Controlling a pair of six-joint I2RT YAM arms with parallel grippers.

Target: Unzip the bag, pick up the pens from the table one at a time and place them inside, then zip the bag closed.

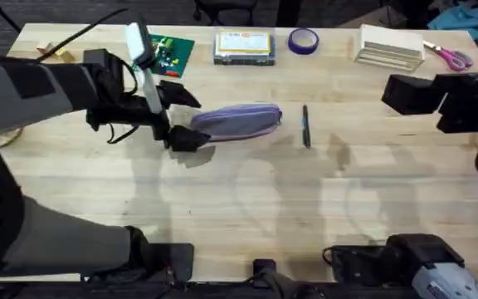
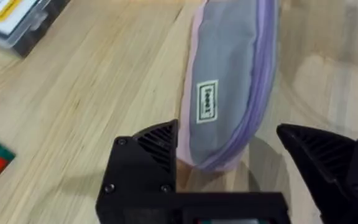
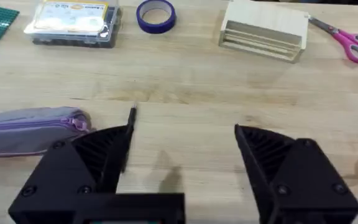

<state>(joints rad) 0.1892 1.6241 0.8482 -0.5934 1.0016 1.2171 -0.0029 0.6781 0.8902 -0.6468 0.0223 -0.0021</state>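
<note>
The lavender bag (image 1: 237, 120) lies across the middle of the table (image 1: 247, 199) with its zipper closed. My left gripper (image 1: 187, 137) is at the bag's left end. In the left wrist view the bag (image 2: 229, 93) has its rounded end between the spread fingers (image 2: 148, 155) of the open left gripper (image 2: 225, 137). A black pen (image 1: 305, 126) lies just to the right of the bag. My right gripper (image 1: 398, 93) hovers open at the far right, away from both. In its view the right gripper (image 3: 184, 134) faces the pen (image 3: 132, 115), partly hidden behind one finger, and the bag's zipper end (image 3: 73, 121).
Along the back edge stand a green board (image 1: 168, 51), a clear box with a yellow label (image 1: 243, 46), a purple tape roll (image 1: 303, 39), a pale wooden box (image 1: 387, 46) and pink scissors (image 1: 449, 56). Bare tabletop lies in front of the bag.
</note>
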